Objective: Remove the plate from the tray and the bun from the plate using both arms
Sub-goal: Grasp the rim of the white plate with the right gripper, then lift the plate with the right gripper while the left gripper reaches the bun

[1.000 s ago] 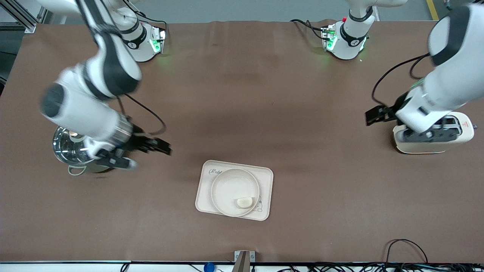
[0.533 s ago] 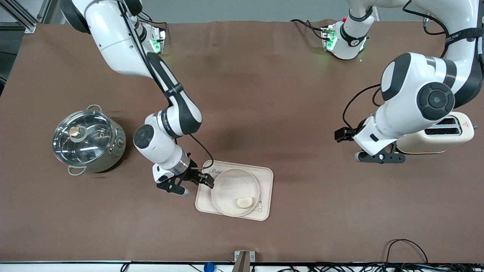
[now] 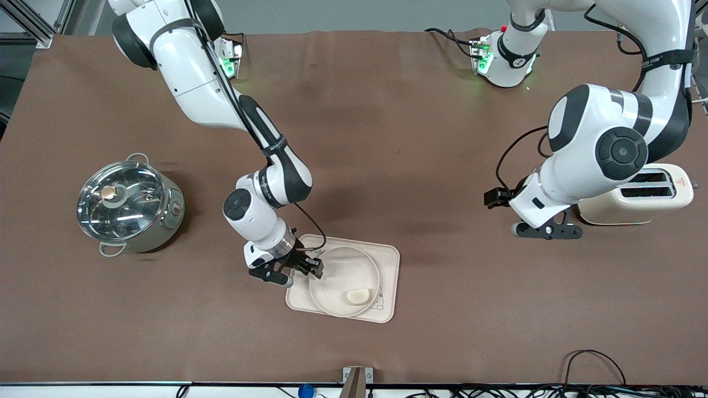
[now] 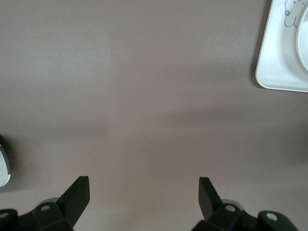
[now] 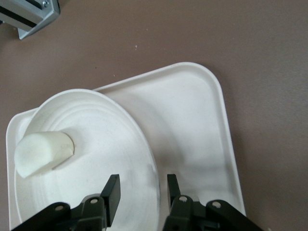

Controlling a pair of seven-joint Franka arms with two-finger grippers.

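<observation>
So the plate (image 3: 344, 281) is sitting on the cream tray (image 3: 390, 260) with the bun (image 3: 358, 297) lying in it, toward the edge nearer the front camera. The right gripper (image 3: 313, 269) is down at the plate's rim on the side toward the right arm's end of the table – its fingers (image 5: 111, 192) are parted with the rim running between them, not pinched shut on it (the right wrist view shows a gap on both sides). The left gripper (image 3: 496, 197) hovers over bare table just beside the toaster (image 3: 658, 198), jaws spread wide and holding nothing. A lidded steel pot (image 3: 128, 205) stands at the right arm's end.
</observation>
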